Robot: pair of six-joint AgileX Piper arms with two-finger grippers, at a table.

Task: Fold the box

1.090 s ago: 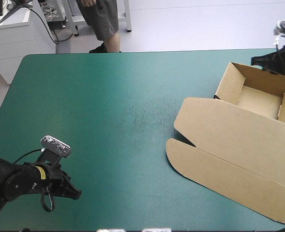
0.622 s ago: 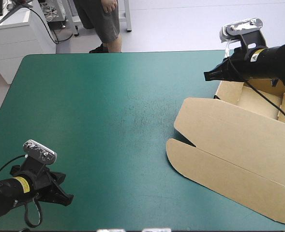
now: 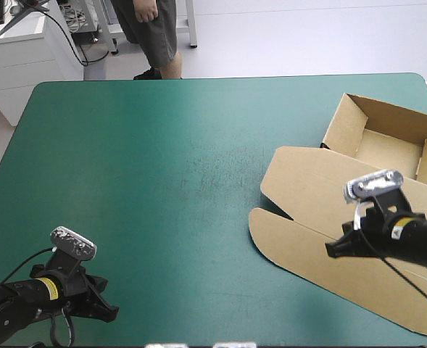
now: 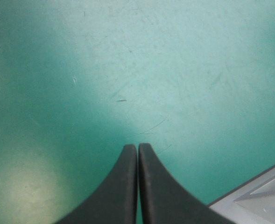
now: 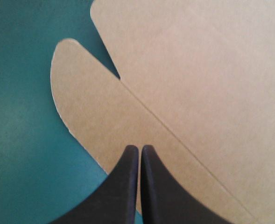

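The box [image 3: 358,206] is lying by the right edge of the table [image 3: 162,159]. Its tray [image 3: 387,148] is toward the table's far right corner with walls raised. The lid [image 3: 329,181] is flat, and a rounded flap [image 3: 293,243] is spread toward the table's near edge.

The right gripper [image 3: 331,251] is being held over that flap, fingers pressed together into one point, nothing gripped. The board is not being touched. The left gripper [image 3: 110,313] is being held low near the table's near left corner, over bare teal-green cover, well apart from the box. Its fingers are likewise together and empty.

Handling, as a judgement:
- The board is being taken as light and stiff, bending cleanly only along the scored crease [image 5: 174,135] between flap and lid.
- The surface looks smooth, so sliding over the table is being expected if it is pushed from one side.
- It is not fragile, but a stray dent is being risked if a panel is pinched mid-sheet.
- The best hold is being judged as the flap's free edge by its rounded corner [image 5: 62,56], where a finger could be slipped under.
- The lid would probably need pinning by the other gripper, and the fingers would have to be parted first.
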